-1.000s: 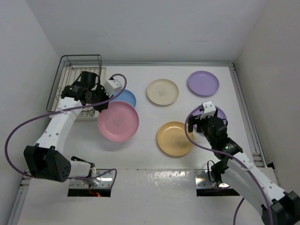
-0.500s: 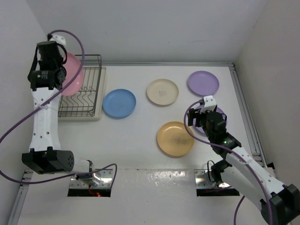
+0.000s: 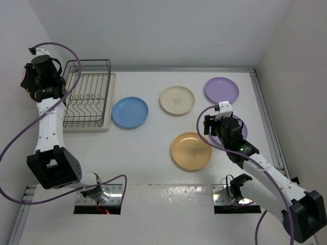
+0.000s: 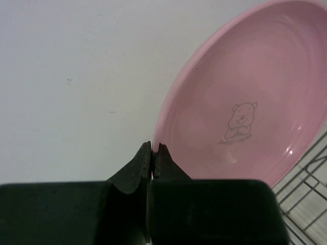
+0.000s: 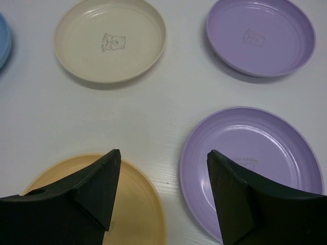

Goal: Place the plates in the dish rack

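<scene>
Beside the dish rack point(image 3: 90, 100), left gripper point(image 4: 153, 148) pinches rim of pink plate point(image 4: 245, 102).

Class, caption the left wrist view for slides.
Left gripper pinches the pink plate by its rim, dish rack lower right.

pink plate point(image 4: 245, 102) 1 | blue point(image 3: 130, 112) 1 | cream point(image 3: 177, 100) 1 | orange-yellow point(image 3: 189, 151) 1 | lilac point(image 3: 221, 90) point(image 5: 255, 153) 2 | dish rack point(image 3: 88, 99) 1

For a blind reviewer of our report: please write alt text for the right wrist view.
The right pincer hangs open above a white table, holding nothing. Below it lie an orange-yellow plate at left and a lilac plate at right; beyond them sit a cream plate and a second lilac plate.
</scene>
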